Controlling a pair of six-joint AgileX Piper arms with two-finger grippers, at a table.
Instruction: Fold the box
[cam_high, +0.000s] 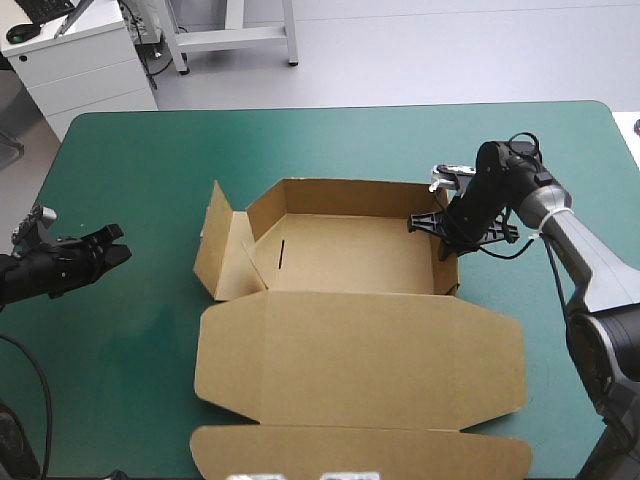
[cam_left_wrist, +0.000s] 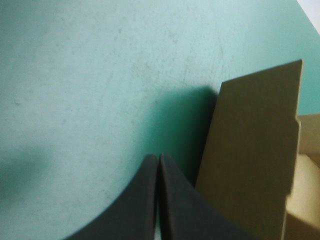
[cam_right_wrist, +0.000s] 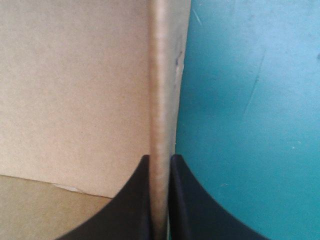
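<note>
1. So, the box (cam_high: 340, 300) sits in the middle of the teal-green worktop (cam_high: 130, 150) as a half-made tray. Its rear wall (cam_high: 340, 195) is up, the lid (cam_high: 360, 360) lies flat toward the near edge, and the left flap (cam_high: 215, 240) splays outward.
2. The right pincer (cam_right_wrist: 160, 159) is clamped on the box's right wall (cam_right_wrist: 162, 75), with one finger on the tray side and one on the outer side over the bare worktop. The board runs straight up between them.
3. The step in hand, as I judge it, is shifting the box by that standing wall. Move it steadily rather than jerking it, because the light sheet is likely to bend.
4. Keep the wall square to the rear wall so the corner can seat cleanly.
5. The left pincer (cam_left_wrist: 158, 156) is together and holds nothing. It hangs low over the worktop near the left flap and points toward it. It looks well placed to brace the box or to nudge that flap inward from outside.
6. Pinch gently, since board tends to crease where it is squeezed hard.
</note>
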